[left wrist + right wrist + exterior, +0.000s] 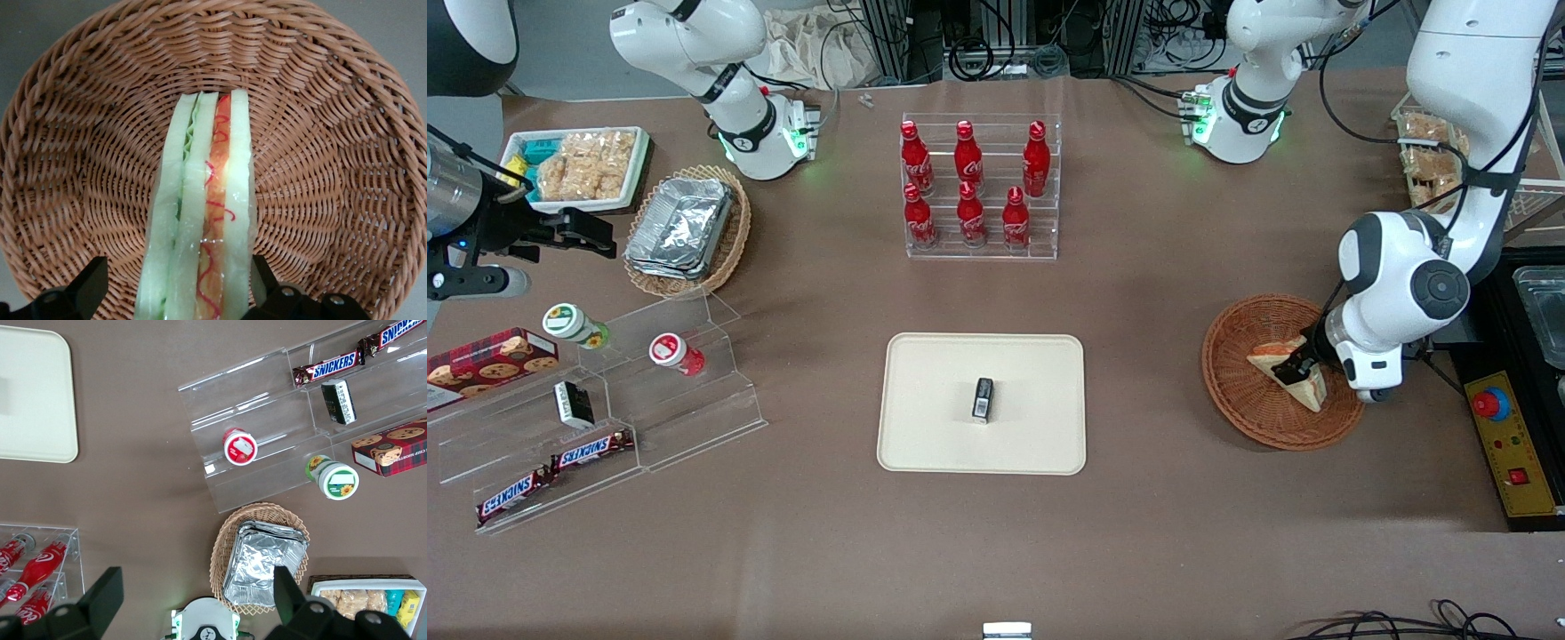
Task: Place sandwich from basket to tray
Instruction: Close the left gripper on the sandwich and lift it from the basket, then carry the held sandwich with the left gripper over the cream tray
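The left arm's gripper [1294, 366] is hanging low inside the basket [1232, 373], which is sitting toward the working arm's end of the table. Its 2 fingers [90, 283] are straddling the sandwich [1307, 391] with the jaws spread wide. In the wrist view one finger is standing clearly apart from the bread, with bare wicker showing in the gap, while the other is sitting just beside the opposite slice; whether that one is touching cannot be told.

The sandwich [200, 200] is resting on edge in the basket [320, 133], its filling edge facing the wrist camera: pale bread slices, a green layer, and an orange layer with red squiggles. In the front view its pale wedge is lying near the middle of the basket, partly covered by the gripper.

The tray [934, 400] is lying flat at the middle of the table, well apart from the basket, and is carrying 1 small dark packet [983, 398] near its centre. Farther from the front camera, a clear rack [980, 249] is holding 6 red bottles [968, 153].
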`<state>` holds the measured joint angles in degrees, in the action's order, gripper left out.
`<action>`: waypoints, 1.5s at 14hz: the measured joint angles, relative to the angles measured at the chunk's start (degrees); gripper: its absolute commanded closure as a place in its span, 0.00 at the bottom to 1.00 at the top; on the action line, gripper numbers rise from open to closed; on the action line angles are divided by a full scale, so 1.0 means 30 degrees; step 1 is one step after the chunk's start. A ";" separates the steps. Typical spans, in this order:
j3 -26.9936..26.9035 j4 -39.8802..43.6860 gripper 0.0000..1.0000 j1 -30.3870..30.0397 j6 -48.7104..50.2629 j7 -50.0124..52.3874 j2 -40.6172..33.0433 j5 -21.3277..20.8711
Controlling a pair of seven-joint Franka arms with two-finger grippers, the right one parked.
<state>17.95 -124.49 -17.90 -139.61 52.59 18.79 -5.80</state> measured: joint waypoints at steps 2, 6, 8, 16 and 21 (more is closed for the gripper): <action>0.0001 0.0001 1.00 0.0004 -0.0011 0.0019 0.0002 0.0000; 0.0023 0.0087 1.00 0.0050 -0.0095 0.0025 -0.0001 -0.0002; 0.0067 0.0233 1.00 0.0106 -0.0109 0.0025 -0.0047 -0.0003; 0.0374 0.7039 1.00 0.1335 0.9217 -0.0189 -0.1382 -0.0355; 0.0508 1.3421 1.00 0.5964 1.3997 -0.1326 0.0135 -0.2836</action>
<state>19.47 -84.23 0.00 -97.62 48.61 19.20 -14.31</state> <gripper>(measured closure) 0.797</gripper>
